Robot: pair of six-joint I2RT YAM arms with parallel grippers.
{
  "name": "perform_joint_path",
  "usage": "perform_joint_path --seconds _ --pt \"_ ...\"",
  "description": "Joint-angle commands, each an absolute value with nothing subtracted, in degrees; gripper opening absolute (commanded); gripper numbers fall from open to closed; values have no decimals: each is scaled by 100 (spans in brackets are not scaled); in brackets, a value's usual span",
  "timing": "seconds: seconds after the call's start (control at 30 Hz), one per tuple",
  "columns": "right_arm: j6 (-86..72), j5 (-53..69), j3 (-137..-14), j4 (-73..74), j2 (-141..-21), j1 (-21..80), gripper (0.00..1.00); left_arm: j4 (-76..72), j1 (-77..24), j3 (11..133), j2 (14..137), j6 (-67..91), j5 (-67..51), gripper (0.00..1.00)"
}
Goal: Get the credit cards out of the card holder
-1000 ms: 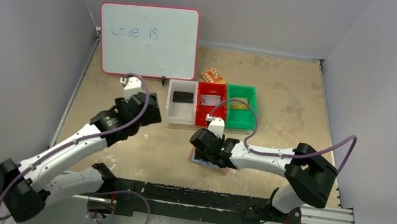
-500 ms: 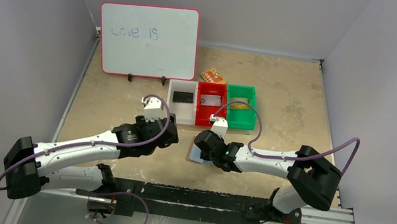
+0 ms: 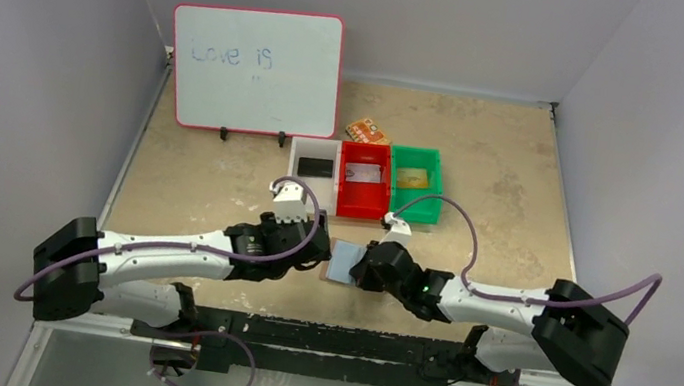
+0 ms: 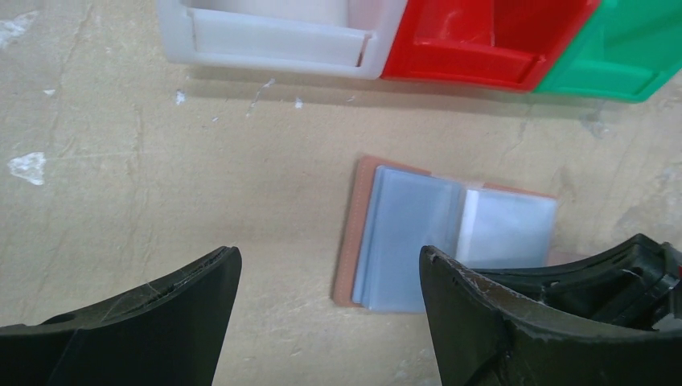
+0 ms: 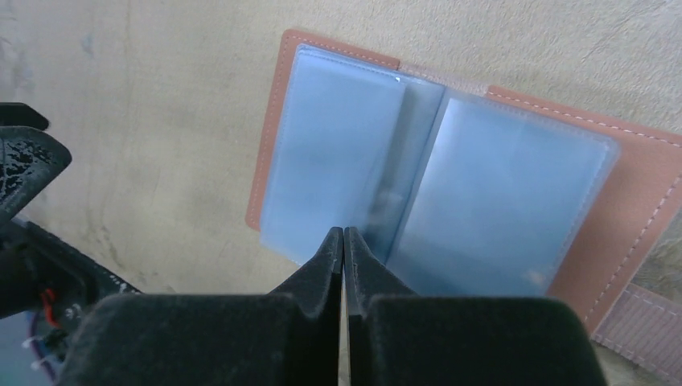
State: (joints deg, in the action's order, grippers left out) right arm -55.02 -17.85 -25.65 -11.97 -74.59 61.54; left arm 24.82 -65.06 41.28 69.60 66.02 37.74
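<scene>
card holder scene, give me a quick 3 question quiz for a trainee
1. The left gripper and right gripper sit on either side of the card holder. Which one is shut? A left, B right.
2. True or false: the card holder lies folded shut.
3. Which colour bin stands between the white bin and the green bin?

Key: 1 B. 2 false, it lies open with its pale blue sleeves up. 3 the red bin.
</scene>
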Motion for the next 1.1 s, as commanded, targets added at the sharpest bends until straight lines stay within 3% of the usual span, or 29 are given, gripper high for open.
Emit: perform_joint_path --seconds 0.0,0.3,0.33,0.37,0.4,0.47,0.53,0.57,0.77,1.07 --pt "-5833 -1365 -2233 -2120 -7081 5879 0 1739 -6530 4142 6829 6686 3672 81" --pt "-5660 -1479 -2208 -1611 -6605 5525 0 1666 -6530 4256 7288 6733 3584 79" --pt "-5633 -1517 -2206 -1522 -6541 5519 6 1645 -6530 4252 7291 6735 3590 79" --pt "-5590 -1546 -2228 -1444 -6495 5512 23 1643 -6530 4246 7299 6735 3606 79" --pt "-5504 -1548 -2266 -1366 -6492 5511 32 1665 -6530 4248 7303 6752 3641 79" --pt "-5384 -1584 -2490 -1057 -6594 5517 40 1832 -6530 4277 7287 6888 3829 79" --pt "-5163 -1819 -2768 -881 -6808 5511 56 2230 -6525 4289 7195 7277 4242 79" --pt "-5027 -1840 -2885 -851 -6931 5517 59 2328 -6530 4242 7100 7416 4419 79" --pt "-4864 -2403 -3654 -63 -7748 5791 68 2421 -6530 3943 6469 7565 4773 81" --pt "-5077 -2792 -4227 683 -8566 6003 68 2987 -6530 4050 6355 7661 5042 82"
